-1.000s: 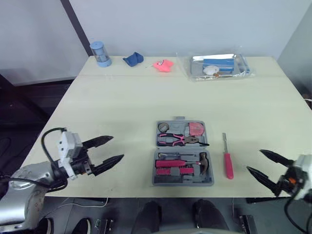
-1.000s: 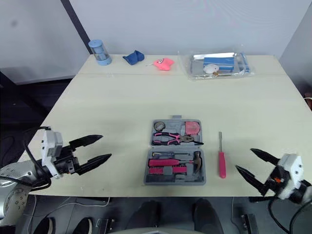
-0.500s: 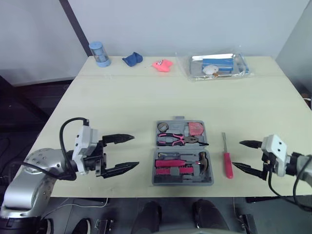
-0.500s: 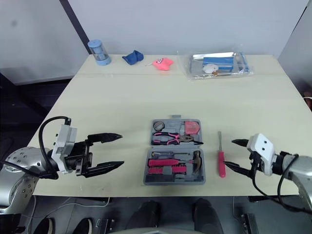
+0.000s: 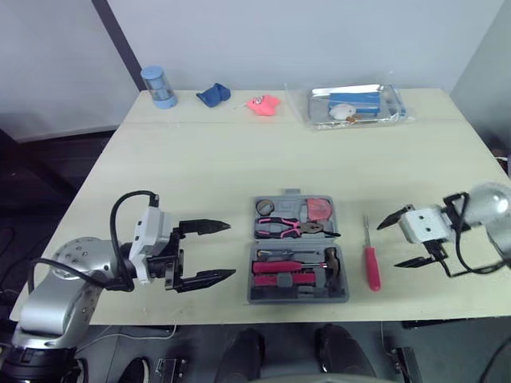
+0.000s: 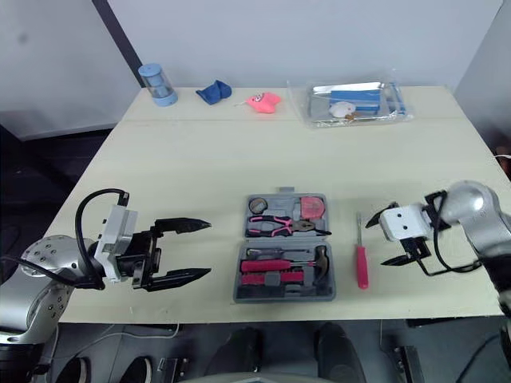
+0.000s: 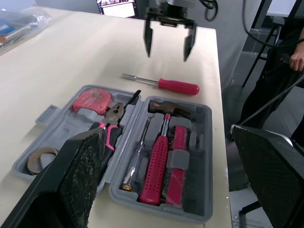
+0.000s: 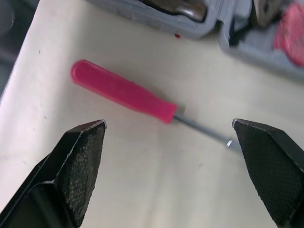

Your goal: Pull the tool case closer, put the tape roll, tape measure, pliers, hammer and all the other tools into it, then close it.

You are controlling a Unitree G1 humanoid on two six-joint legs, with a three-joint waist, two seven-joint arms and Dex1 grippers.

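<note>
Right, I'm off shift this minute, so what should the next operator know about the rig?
Left gripper: open, empty, left of the grey plastic tool case.
Right gripper: open, empty, just right of the pink-handled screwdriver, which lies on the table right of the case.
Case lies open near the front edge, with pink-handled pliers, hammer, pink tape measure and tape roll inside.
Left to do: put the screwdriver in, close the case.

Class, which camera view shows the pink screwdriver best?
Right wrist view: the screwdriver lies close up, handle and shaft clear. The eye views show it small, right of the tool case; the left wrist view, beyond it.
</note>
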